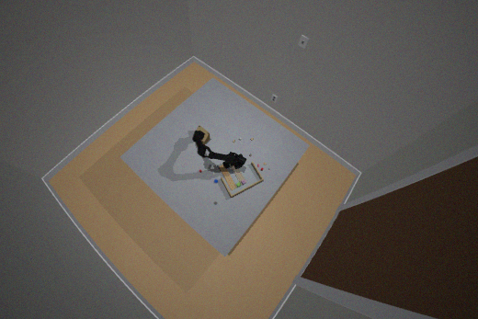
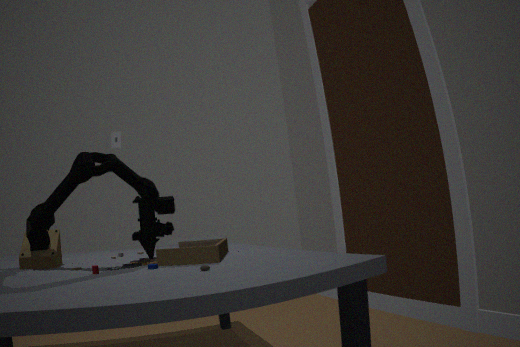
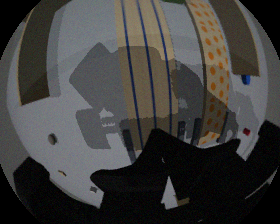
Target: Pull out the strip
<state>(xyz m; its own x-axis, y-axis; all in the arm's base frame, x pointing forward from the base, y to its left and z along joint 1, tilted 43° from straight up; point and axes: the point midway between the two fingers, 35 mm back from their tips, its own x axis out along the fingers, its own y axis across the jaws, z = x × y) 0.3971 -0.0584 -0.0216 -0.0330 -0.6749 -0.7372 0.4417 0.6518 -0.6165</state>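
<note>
My gripper (image 1: 237, 161) (image 2: 151, 256) (image 3: 155, 132) is shut, pointing down with its tips low, close to the table in front of the tray's open side. A tan strip with dark blue stripes (image 3: 158, 75) runs from the tray towards the fingertips; its near end is partly hidden by the gripper. An orange-dotted strip (image 3: 216, 65) lies to its right in the wrist view. A small pink-purple cube (image 1: 244, 182) sits inside the tray beside a green block (image 1: 238, 185). In the wrist view the purple cube is out of sight. Its label is too small to read.
The wooden tray (image 1: 247, 187) (image 2: 190, 256) (image 3: 36, 55) has walls on both sides of the strips. A blue piece (image 1: 216, 181) (image 2: 153, 266) (image 3: 246, 79) and a red one (image 1: 200, 171) (image 2: 95, 269) (image 3: 247, 132) lie outside it. Several small pieces are scattered on the table.
</note>
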